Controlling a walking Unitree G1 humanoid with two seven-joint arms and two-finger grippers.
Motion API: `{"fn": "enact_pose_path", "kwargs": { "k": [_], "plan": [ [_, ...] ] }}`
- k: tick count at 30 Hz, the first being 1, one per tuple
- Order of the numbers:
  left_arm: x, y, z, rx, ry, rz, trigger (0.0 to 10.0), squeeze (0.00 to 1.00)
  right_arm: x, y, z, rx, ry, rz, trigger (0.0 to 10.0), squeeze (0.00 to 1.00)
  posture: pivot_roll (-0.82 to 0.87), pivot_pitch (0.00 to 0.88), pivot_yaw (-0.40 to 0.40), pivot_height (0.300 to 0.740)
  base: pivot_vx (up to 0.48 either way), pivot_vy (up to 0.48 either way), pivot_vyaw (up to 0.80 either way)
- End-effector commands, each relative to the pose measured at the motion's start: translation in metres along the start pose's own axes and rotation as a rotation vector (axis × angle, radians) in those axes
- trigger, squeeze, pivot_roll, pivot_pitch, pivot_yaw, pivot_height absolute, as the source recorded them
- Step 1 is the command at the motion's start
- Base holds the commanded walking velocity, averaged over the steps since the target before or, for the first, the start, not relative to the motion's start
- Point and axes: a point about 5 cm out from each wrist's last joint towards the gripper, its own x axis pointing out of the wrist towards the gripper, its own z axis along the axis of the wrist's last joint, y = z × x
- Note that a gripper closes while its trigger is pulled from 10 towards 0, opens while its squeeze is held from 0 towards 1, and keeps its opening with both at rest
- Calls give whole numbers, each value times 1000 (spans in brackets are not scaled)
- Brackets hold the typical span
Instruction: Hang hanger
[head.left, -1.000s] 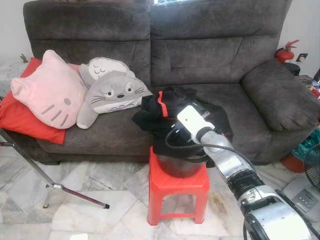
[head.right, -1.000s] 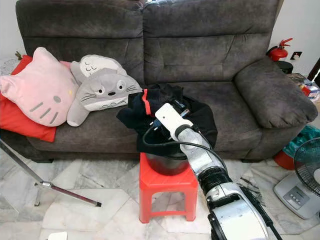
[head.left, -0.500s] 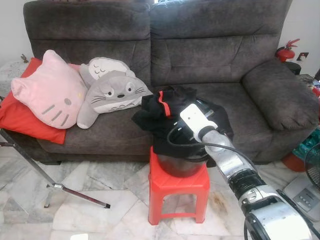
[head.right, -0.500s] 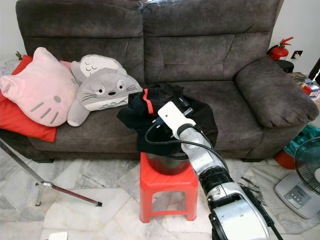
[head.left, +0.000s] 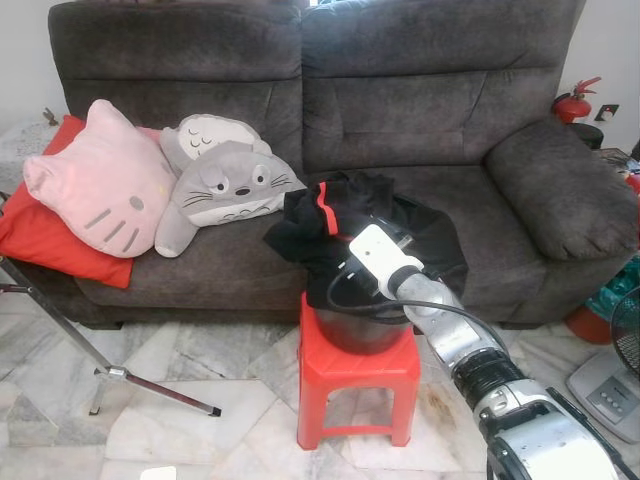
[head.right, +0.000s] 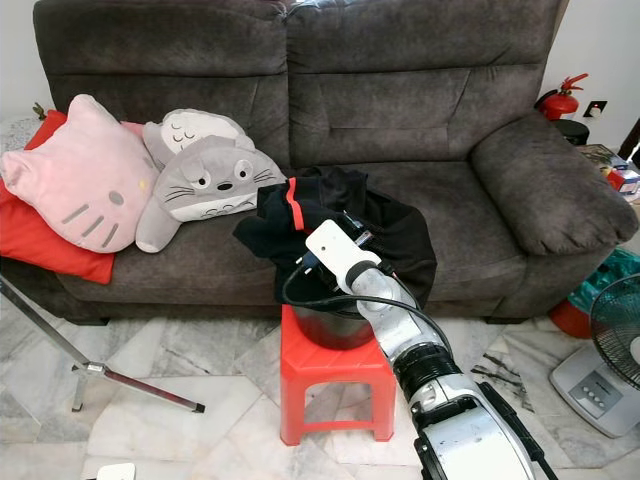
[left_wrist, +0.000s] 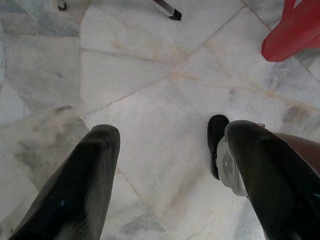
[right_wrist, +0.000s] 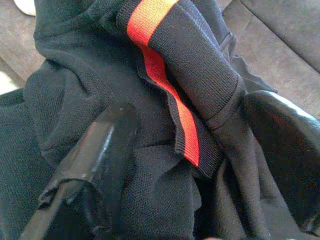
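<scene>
Grey plush sofa, cushions at left end. Red plastic stool on marble floor at sofa front edge, metal pot on it. Black knit shirt, red-striped collar, heaped over pot. Right gripper spread wide, fingers close to shirt, nothing clamped. Left gripper agape, empty, above floor. Hanger hidden; cannot tell where.

Counting one grey sofa; three plush cushions, pink cat, two grey creatures; one red pillow; one black garment; one red stool; one fire extinguisher; one fan.
</scene>
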Motion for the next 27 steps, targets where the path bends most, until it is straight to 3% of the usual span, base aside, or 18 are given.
{"fn": "enact_pose_path", "kwargs": {
  "k": [1, 9, 10, 11, 23, 27],
  "plan": [
    [-1, 4, -5, -8, 23, 9, 10000, 0, 1, 1, 3, -10, -11, 20, 0, 0, -77, 0, 62, 740, 0, 0, 0],
    [-1, 3, -5, -8, 20, 11, 10000, 0, 1, 3, 6, -45, -24, 22, 0, 0, -75, 0, 61, 740, 0, 0, 0],
    [-1, 3, -5, -8, 20, 12, 10000, 0, 1, 3, 7, -46, -25, 22, 1098, 0, -75, 0, 61, 740, 0, 0, 0],
    [-1, 3, -5, -8, 19, 12, 10000, 0, 1, 4, 7, -49, -28, 21, 10000, 0, -74, 0, 60, 740, 0, 0, 0],
    [-1, 4, -6, -8, 21, 12, 10000, 0, -11, 6, 3, -88, -43, 4, 10000, 0, -77, 0, 59, 740, 0, 0, 0],
    [-1, 0, -3, -8, 17, 4, 10000, 0, -19, 15, -14, -139, 6, 29, 10000, 0, -82, 0, 59, 740, 0, 0, 0]
  ]
}}
